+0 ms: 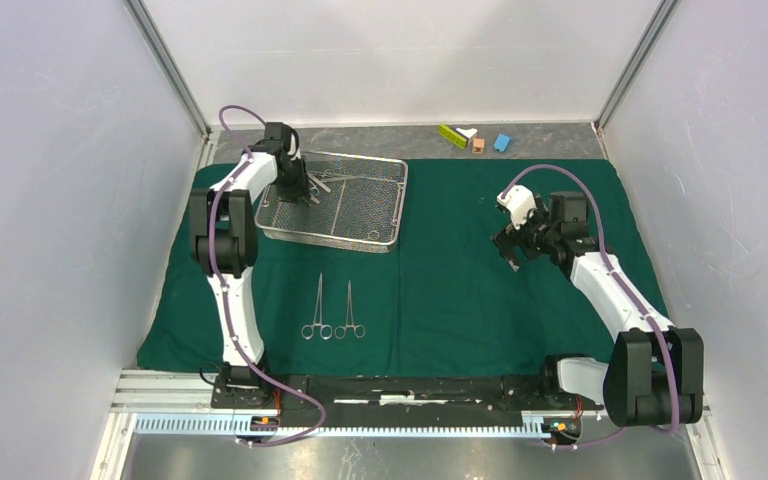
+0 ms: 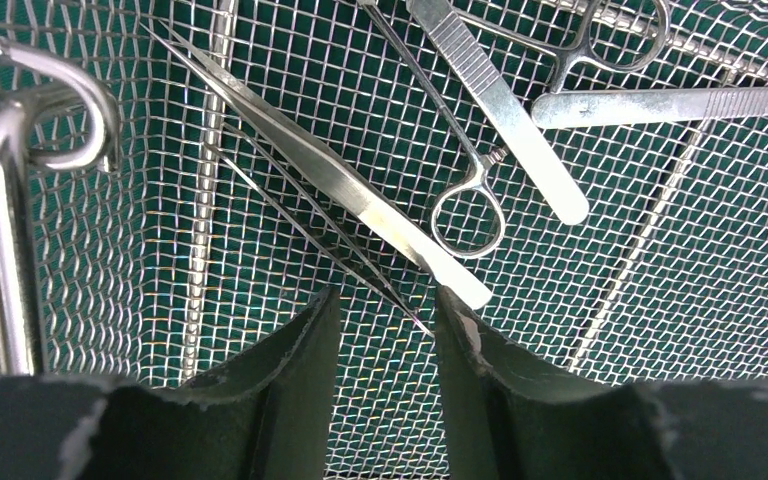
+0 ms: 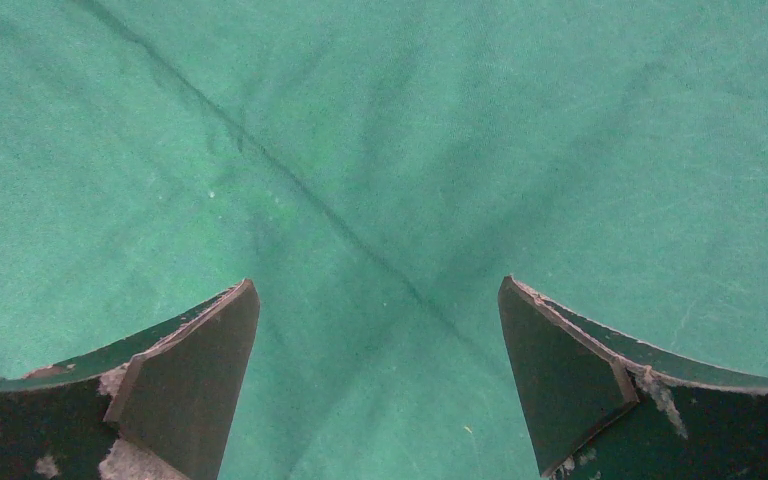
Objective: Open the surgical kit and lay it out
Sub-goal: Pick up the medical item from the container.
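Note:
The dark green drape (image 1: 460, 290) lies spread flat on the table. The silver wire-mesh tray (image 1: 380, 230) stands on its back left part. My left gripper (image 1: 305, 193) is down inside the tray, open, its jaws either side of the joined back end of a pair of fine tweezers (image 2: 300, 190). More tweezers (image 2: 505, 120) and a ring-handled clamp (image 2: 465, 205) lie beside them. Two ring-handled clamps (image 1: 332, 308) lie side by side on the drape in front of the tray. My right gripper (image 1: 512, 245) hovers open and empty over bare drape (image 3: 380, 180).
Small yellow-green, brown and blue blocks (image 1: 475, 139) sit on the bare table behind the drape. A wire handle (image 2: 20, 150) of the tray stands close to my left gripper. White walls enclose the table on three sides.

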Tool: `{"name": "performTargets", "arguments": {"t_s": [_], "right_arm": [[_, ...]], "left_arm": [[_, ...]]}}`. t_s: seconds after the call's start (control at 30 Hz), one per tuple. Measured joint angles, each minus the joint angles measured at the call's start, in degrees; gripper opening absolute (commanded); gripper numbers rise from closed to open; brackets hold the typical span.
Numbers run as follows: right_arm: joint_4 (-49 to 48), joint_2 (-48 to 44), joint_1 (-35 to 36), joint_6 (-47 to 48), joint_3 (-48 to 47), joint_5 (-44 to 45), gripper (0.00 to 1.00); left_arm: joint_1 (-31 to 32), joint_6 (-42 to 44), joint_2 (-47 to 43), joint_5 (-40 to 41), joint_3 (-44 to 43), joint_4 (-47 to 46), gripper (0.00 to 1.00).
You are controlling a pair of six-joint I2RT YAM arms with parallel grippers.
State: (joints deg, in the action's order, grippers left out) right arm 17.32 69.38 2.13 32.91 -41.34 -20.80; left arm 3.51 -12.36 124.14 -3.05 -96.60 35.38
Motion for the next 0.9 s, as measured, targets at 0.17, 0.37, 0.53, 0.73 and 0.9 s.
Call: {"name": "performTargets", "arguments": {"t_s": [0.17, 0.37, 0.53, 0.73, 0.9], "right_arm": [[0.1, 0.0, 0.0, 0.0, 0.0, 0.0, 0.97], [0.2, 0.0, 0.0, 0.0, 0.0, 0.0, 0.97], [0.2, 0.0, 0.0, 0.0, 0.0, 0.0, 0.97], [0.2, 0.0, 0.0, 0.0, 0.0, 0.0, 0.97], [0.2, 0.0, 0.0, 0.0, 0.0, -0.2, 0.98]], "left_arm": [[0.0, 0.0, 0.5, 0.2, -0.3, 0.1, 0.34], [-0.6, -0.2, 0.8, 0.1, -0.7, 0.6, 0.2], [-1.0, -0.3, 0.6, -0.4, -0.4, 0.3, 0.07], [-1.0, -2.1, -1.6, -3.0, 2.5, -0.8, 0.02], [-0.4, -3.0, -4.2, -5.0, 4.4, -0.8, 0.02]]}}
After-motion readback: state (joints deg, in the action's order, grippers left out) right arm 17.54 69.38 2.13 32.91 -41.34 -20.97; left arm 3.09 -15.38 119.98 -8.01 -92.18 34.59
